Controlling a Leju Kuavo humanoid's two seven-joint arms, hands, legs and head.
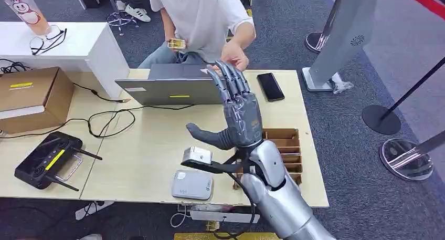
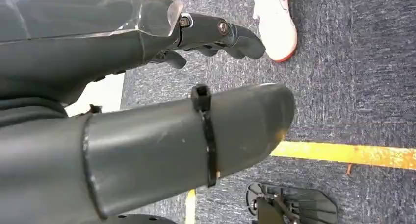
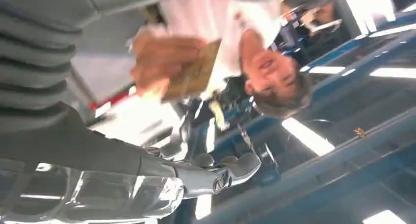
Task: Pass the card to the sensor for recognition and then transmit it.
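**Right hand raised empty, card with the person**

On the far left of the counter (image 1: 152,161) sits a cardboard box (image 1: 32,97), shut, so its contents cannot be told. Near it lies a black controller (image 1: 48,160) with antennas. A grey laptop (image 1: 170,85) stands toward the middle, and closer to the robot lies a small white sensor (image 1: 192,185). The right hand (image 1: 239,111) is lifted above the counter, palm forward, fingers (image 1: 231,74) stretched out and thumb apart, holding nothing. Beyond it a person (image 1: 202,14) sits behind the counter; in the right wrist view the person's hand (image 3: 159,57) holds the tan card (image 3: 194,72), just off the robot's fingers. A black phone (image 1: 271,86) lies right of the laptop. At the right edge a brown divided tray (image 1: 286,148) shows several slots; what they hold cannot be made out. The left hand (image 2: 196,47) hangs over grey carpet (image 2: 343,77), fingers loosely bent and grasping nothing.
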